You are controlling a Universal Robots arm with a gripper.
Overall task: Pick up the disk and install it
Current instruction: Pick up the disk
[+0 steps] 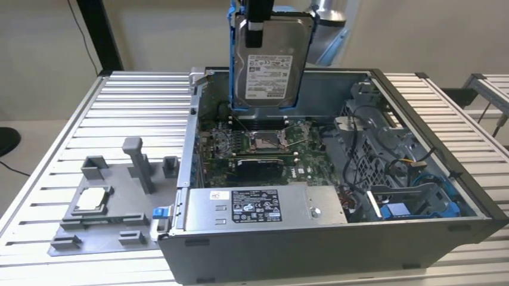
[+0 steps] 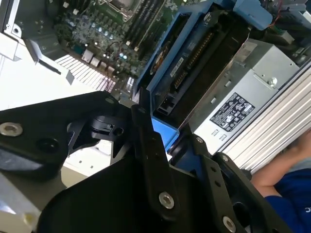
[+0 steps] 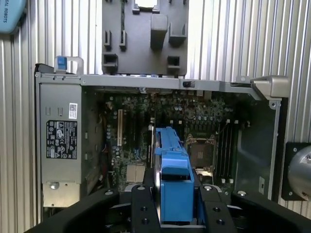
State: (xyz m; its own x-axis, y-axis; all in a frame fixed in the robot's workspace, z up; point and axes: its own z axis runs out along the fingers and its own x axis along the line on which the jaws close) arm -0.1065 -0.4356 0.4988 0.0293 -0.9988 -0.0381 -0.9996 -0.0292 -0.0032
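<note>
The disk (image 1: pixel 270 62), silver-grey with a white label and a blue carrier frame, hangs upright above the back of the open computer case (image 1: pixel 445 161). My gripper (image 1: pixel 256 27) is shut on its upper end, one black finger lying across its face. In the first wrist view the disk (image 3: pixel 172 162) is seen edge-on between the two black fingers (image 3: pixel 141 208), over the motherboard. In the second wrist view the disk (image 2: pixel 167 80) runs away from the gripper (image 2: pixel 170 141), its connector end facing the case.
Inside the case lie the motherboard with its CPU socket (image 1: pixel 266 140), a grey power-supply box (image 1: pixel 258 205) and a blue drive bay (image 1: pixel 418 205). A grey fixture (image 1: pixel 104 208) holding a small silver chip stands on the exterior view's left. A person's arm (image 2: pixel 286 189) is nearby.
</note>
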